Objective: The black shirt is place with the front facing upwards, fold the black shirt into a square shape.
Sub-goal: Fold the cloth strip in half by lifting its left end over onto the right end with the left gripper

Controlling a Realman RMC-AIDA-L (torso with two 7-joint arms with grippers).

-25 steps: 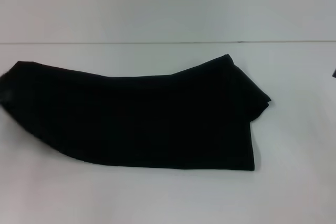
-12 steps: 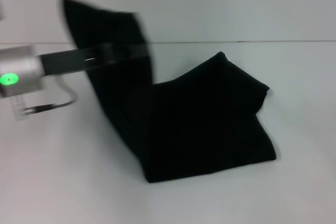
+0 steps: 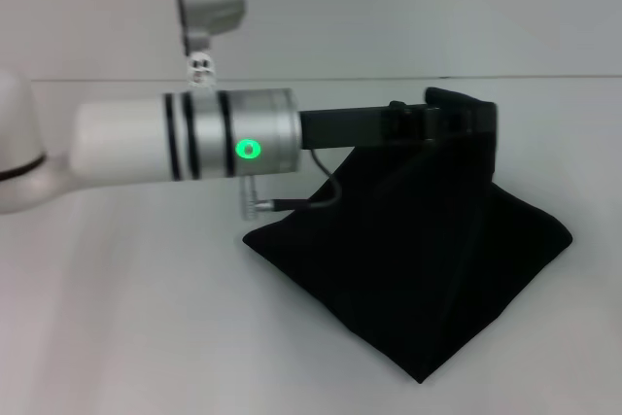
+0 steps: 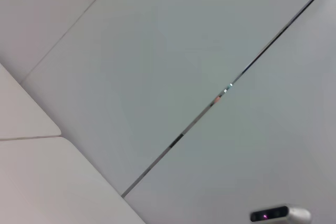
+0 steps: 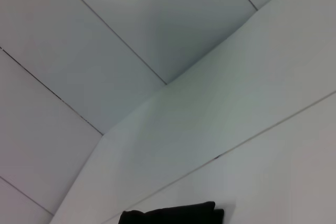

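Shirt position: black shirt partly folded, lower layers flat on the white surface, one end lifted into a tent-like peak toward the robot's right.
Left end effector: reached across from the left at the peak of the cloth, clenched on the raised shirt edge, fabric draped down from it on both sides.
Right end effector: out of the head view, state not shown; from its wrist camera only a dark corner of the cloth visible low in the picture.
Step in hand: judged a fold of the left end over onto the right half, not yet laid down.
Handling: soft, limp and light, judged to sag and wrinkle wherever unsupported; no stiffness to hold a crease unaided; doubled layers likely to slide on one another.
Where to hold: best pinched at a hem or corner through all layers, near the edge, so the fold line falls straight.
Risk: lower layers possibly dragged along by the pull.
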